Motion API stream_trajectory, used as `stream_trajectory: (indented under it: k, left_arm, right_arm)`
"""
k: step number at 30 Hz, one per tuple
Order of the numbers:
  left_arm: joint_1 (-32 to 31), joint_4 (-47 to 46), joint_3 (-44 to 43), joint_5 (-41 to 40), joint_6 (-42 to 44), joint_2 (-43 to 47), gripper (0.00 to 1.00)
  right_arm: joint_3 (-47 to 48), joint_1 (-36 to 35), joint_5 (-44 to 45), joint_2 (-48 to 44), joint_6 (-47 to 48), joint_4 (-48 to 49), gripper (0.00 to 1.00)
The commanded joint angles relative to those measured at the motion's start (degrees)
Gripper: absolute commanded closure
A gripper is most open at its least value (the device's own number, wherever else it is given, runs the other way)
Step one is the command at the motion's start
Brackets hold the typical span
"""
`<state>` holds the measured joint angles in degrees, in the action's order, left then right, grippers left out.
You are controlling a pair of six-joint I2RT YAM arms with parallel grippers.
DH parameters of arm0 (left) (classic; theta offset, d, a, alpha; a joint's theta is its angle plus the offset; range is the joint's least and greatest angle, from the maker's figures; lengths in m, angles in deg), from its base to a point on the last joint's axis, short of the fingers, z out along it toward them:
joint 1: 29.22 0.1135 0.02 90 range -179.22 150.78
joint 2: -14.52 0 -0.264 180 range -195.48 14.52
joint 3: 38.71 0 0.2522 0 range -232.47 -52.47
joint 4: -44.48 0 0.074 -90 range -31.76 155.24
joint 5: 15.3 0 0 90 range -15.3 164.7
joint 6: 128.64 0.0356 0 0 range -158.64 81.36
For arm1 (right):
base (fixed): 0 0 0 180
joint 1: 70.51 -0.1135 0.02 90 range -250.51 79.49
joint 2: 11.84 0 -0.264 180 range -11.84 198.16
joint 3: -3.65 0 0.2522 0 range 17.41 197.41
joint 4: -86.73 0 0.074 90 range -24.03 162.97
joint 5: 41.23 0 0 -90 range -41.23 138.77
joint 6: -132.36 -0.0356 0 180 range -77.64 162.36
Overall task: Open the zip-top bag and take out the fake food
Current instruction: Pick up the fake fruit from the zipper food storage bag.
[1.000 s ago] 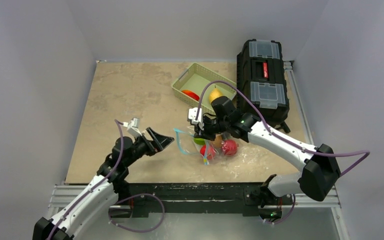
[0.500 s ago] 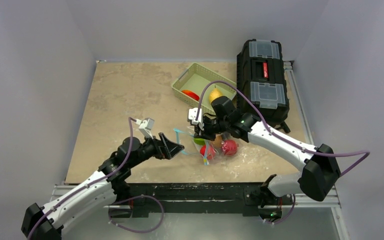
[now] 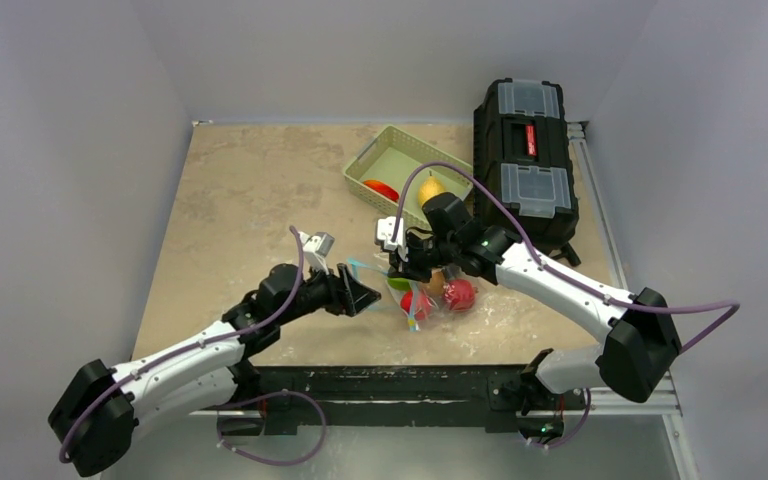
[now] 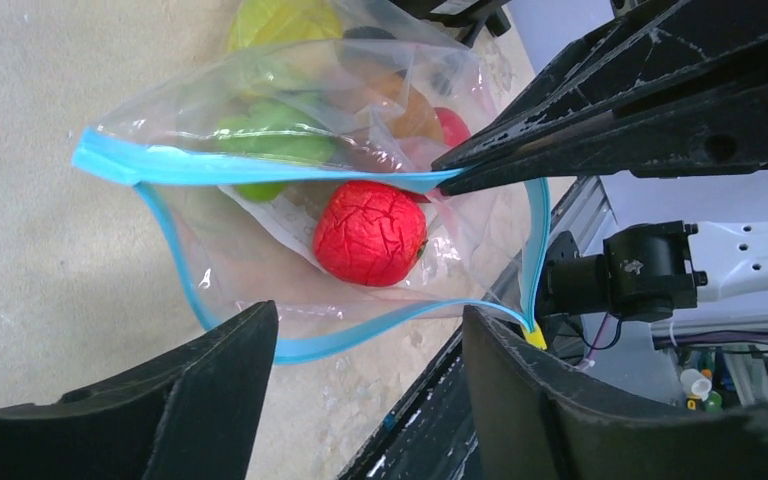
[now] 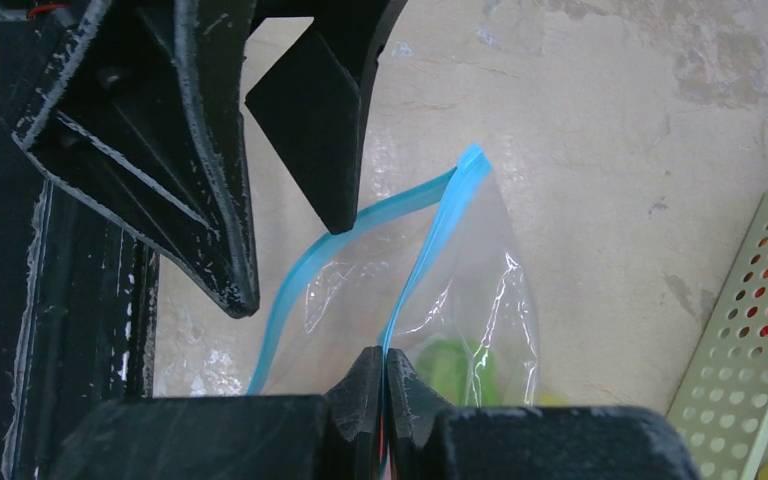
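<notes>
The zip-top bag (image 3: 412,292) lies near the table's front edge with its mouth held apart toward the left. My right gripper (image 3: 400,262) (image 5: 385,362) is shut on the upper teal zip strip (image 5: 430,250) and holds it up. Just left of it, my left gripper (image 3: 364,295) (image 4: 368,328) stands open at the mouth, its fingers just outside the lower zip strip (image 4: 360,335) without clamping it. Fake food lies inside the bag: a red fruit (image 4: 370,232), a green piece (image 4: 272,132), an orange one behind them, and a second red piece (image 3: 458,294).
A pale green basket (image 3: 360,160) behind the bag holds a red piece (image 3: 381,188) and a yellow piece (image 3: 430,189). A black toolbox (image 3: 525,160) stands at the back right. The table's metal front rail (image 3: 410,385) runs just below the bag.
My left arm has reached right, up to the bag's mouth, and its jaws have narrowed somewhat. The right gripper and the bag have stayed in place.
</notes>
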<state>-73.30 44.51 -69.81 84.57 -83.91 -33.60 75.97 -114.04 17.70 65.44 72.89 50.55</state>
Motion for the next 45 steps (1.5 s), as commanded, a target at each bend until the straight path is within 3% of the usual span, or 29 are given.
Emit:
stream_trajectory:
  k: [1, 23, 37, 45]
  left_arm:
    - [-0.7, -6.5, -4.1, -0.1, 2.6, -2.5, 0.37]
    - [-3.9, -12.8, -9.3, -1.0, 3.8, -18.9, 0.53]
    - [-6.0, -17.8, -10.3, -0.4, 2.7, -27.8, 0.52]
    - [-7.9, -25.9, -7.9, -0.6, -0.1, -32.1, 0.43]
  right_arm:
    - [-0.2, 0.1, -1.5, -0.3, 0.9, 0.3, 1.00]
    - [-0.1, 0.2, -2.3, 0.2, 0.7, 0.1, 1.00]
    - [0.0, 0.2, -3.1, 0.5, 0.5, 0.0, 1.00]
    - [0.0, 0.1, -3.2, 0.6, 0.3, 0.1, 1.00]
